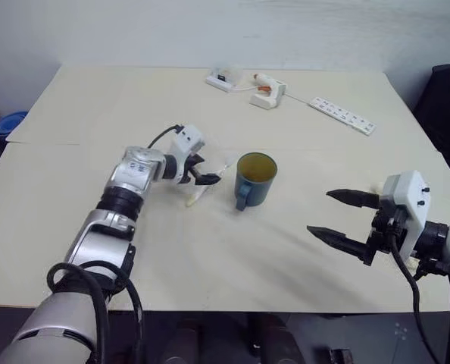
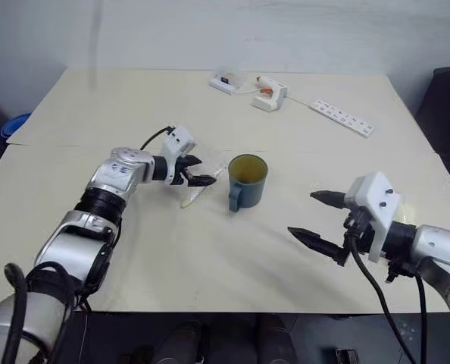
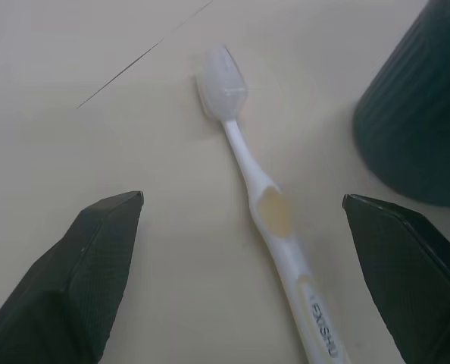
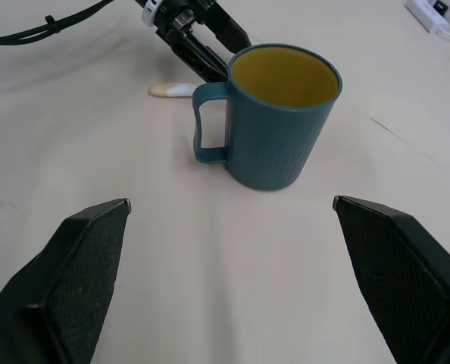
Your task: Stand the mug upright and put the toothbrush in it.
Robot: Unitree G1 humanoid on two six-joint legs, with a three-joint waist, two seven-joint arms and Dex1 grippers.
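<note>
Toothbrush (image 3: 274,220) pickup is the step I judge to be in hand, since the mug (image 1: 255,179) already stands upright on the worktop (image 1: 210,258), mouth up, with its handle turned toward my side.

My left claw (image 1: 207,175) hangs just over the toothbrush with both fingers spread wide and nothing between them. Seen along that claw, the brush lies flat on the worktop, running lengthwise between the two fingertips: its bristled head points away from me, beyond the tips, and its handle comes back under the claw. The mug stands just beside this claw, close to the outside of one finger and a little ahead of it. Brush and mug lie near each other but apart.

My right claw (image 1: 345,217) is also wide open and empty, held above the worktop well apart from the mug, its fingers pointing at the mug.

For the next move, as I judge it, the left claw needs to sink until its fingertips straddle the thin handle, then close across it. The brush is slim and lies flat, so the tips must come right down to the worktop to catch it. The finger nearest the mug should stay clear of the mug's wall, or a nudge could tip it. After that comes lifting, turning the brush on end, and lowering it into the mug.
</note>
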